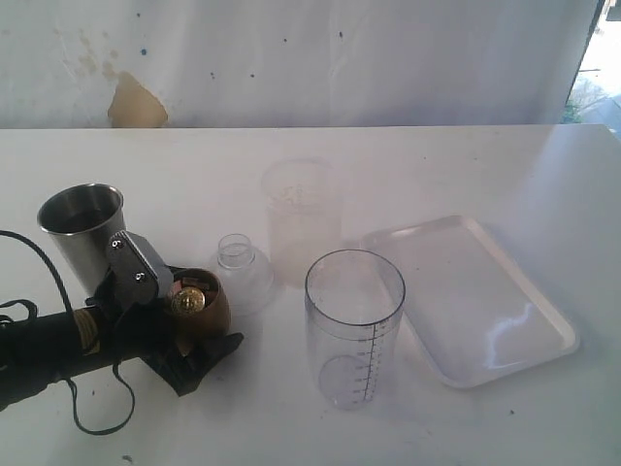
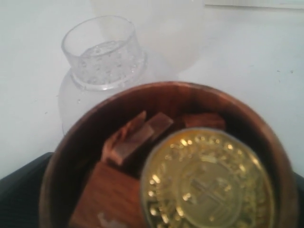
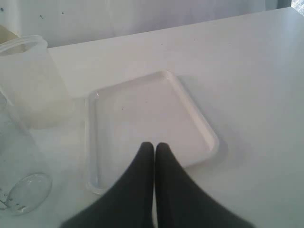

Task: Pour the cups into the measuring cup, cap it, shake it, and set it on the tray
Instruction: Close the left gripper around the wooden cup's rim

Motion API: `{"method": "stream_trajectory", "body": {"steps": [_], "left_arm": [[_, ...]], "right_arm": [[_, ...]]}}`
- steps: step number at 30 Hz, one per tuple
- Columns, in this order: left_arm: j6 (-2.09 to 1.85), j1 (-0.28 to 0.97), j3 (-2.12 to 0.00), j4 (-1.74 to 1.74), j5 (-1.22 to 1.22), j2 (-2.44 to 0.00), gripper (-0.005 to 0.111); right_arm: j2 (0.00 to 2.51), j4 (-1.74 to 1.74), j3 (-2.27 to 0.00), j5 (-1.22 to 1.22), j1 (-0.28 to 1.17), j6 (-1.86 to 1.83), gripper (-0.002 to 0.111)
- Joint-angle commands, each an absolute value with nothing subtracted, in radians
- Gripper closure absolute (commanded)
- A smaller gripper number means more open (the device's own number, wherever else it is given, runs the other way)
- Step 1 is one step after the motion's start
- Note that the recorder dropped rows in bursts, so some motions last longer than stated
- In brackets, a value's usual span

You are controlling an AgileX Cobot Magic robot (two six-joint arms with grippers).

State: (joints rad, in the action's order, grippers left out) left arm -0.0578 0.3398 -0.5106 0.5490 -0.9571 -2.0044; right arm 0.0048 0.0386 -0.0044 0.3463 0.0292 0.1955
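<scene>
The brown wooden cup (image 1: 215,316) stands on the table at the left, holding brown blocks and a gold coin (image 2: 209,185). My left gripper (image 1: 208,311) is open, with one black finger on each side of this cup; whether they touch it I cannot tell. The steel tumbler (image 1: 82,233) stands just behind the arm. The clear measuring cup (image 1: 354,325) with its black scale stands upright and uncapped at the middle front. To its right the white tray (image 1: 485,291) lies flat. My right gripper (image 3: 154,145) is shut on nothing, held up short of the tray.
A frosted unmarked cup (image 1: 301,218) stands behind the measuring cup. A clear domed lid (image 1: 241,272) with a short neck sits between the wooden cup and the frosted cup. A black cable (image 1: 92,413) loops on the table under the left arm.
</scene>
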Motion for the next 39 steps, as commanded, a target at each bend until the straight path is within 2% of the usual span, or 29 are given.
{"method": "stream_trajectory", "body": {"steps": [1,13,19,27,39], "left_arm": [[-0.038,0.338,-0.514,0.524,-0.945,-2.003,0.002],[-0.031,0.334,-0.514,0.519,-0.971,-2.003,0.002],[0.078,0.298,-0.514,0.395,-0.978,-2.003,0.002],[0.014,0.291,-0.514,0.645,-0.989,-2.003,0.002],[0.045,0.291,-0.514,0.552,-0.982,-2.003,0.002]], "right_arm": [[0.0,0.032,0.0,0.344,0.021,0.197,0.108],[0.0,0.034,0.0,0.344,0.021,0.198,0.108],[0.0,0.033,0.0,0.344,0.021,0.198,0.108],[0.0,0.033,0.0,0.344,0.021,0.198,0.108],[0.0,0.033,0.0,0.344,0.021,0.198,0.108]]}}
